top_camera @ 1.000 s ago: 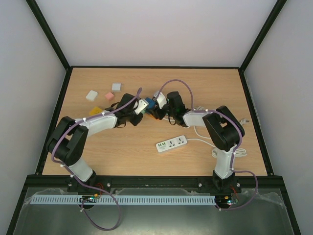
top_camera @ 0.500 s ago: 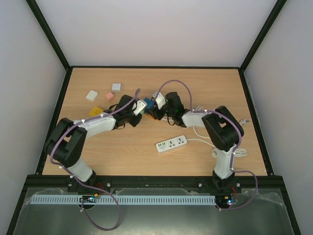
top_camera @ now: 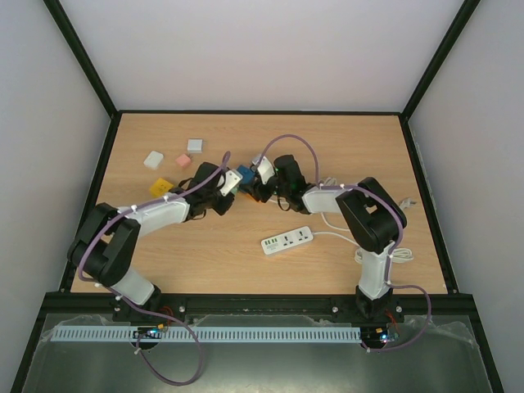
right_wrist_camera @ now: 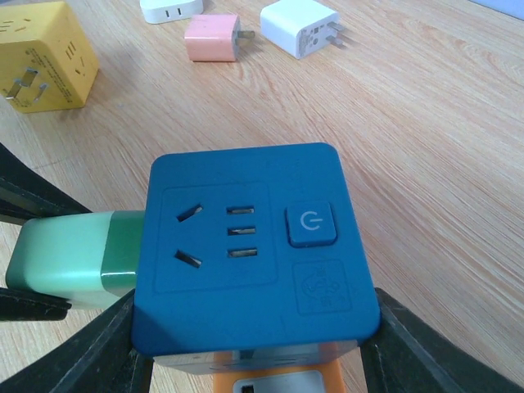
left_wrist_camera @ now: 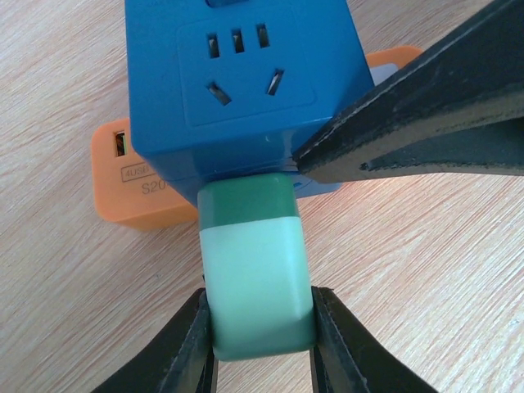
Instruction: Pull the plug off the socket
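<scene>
A blue cube socket [right_wrist_camera: 254,254] with an orange base [left_wrist_camera: 139,192] sits mid-table, seen small in the top view [top_camera: 246,173]. A green plug [left_wrist_camera: 258,270] is still seated in its side; it also shows in the right wrist view [right_wrist_camera: 70,258]. My left gripper [left_wrist_camera: 260,344] is shut on the green plug, a finger on each side. My right gripper [right_wrist_camera: 254,348] is shut on the blue cube socket, fingers [right_wrist_camera: 409,348] pressed to both flanks. In the top view the two grippers meet at the socket, left gripper [top_camera: 232,182], right gripper [top_camera: 255,187].
A yellow cube adapter [right_wrist_camera: 41,57], a pink charger [right_wrist_camera: 213,38] and white chargers [right_wrist_camera: 299,26] lie beyond the socket. A white power strip [top_camera: 287,241] with its cable lies near the right arm. The table's black frame runs around the edges.
Both grippers with the socket and plug have shifted slightly down and left in the top view. The plug stays in the socket.
</scene>
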Available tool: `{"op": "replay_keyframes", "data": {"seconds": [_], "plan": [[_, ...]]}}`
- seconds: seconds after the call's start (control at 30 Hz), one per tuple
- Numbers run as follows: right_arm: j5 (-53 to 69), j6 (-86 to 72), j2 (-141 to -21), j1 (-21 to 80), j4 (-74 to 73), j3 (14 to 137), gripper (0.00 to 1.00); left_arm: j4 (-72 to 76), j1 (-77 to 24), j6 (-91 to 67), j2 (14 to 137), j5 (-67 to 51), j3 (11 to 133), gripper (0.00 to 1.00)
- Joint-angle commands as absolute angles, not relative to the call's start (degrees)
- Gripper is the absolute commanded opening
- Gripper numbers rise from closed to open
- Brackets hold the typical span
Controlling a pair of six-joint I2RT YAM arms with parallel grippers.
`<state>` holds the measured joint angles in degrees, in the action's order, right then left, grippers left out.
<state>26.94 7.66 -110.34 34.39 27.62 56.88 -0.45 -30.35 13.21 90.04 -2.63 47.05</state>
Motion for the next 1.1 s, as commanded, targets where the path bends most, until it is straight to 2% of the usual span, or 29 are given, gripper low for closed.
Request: {"op": "replay_keyframes", "data": {"seconds": [0.0, 0.57, 1.07], "plan": [[11.7, 7.5, -114.8, 31.9, 22.1, 56.9, 0.02, -7.1, -31.1, 14.1, 86.7, -7.7, 44.2, 0.03], [12.4, 7.6, -114.8, 31.9, 21.6, 57.0, 0.02, -9.0, -29.2, 14.6, 82.4, -8.9, 42.7, 0.03], [14.3, 8.1, -115.1, 31.9, 20.7, 57.5, 0.02, -12.9, -16.0, 15.5, 85.8, -17.6, 49.5, 0.03]]}}
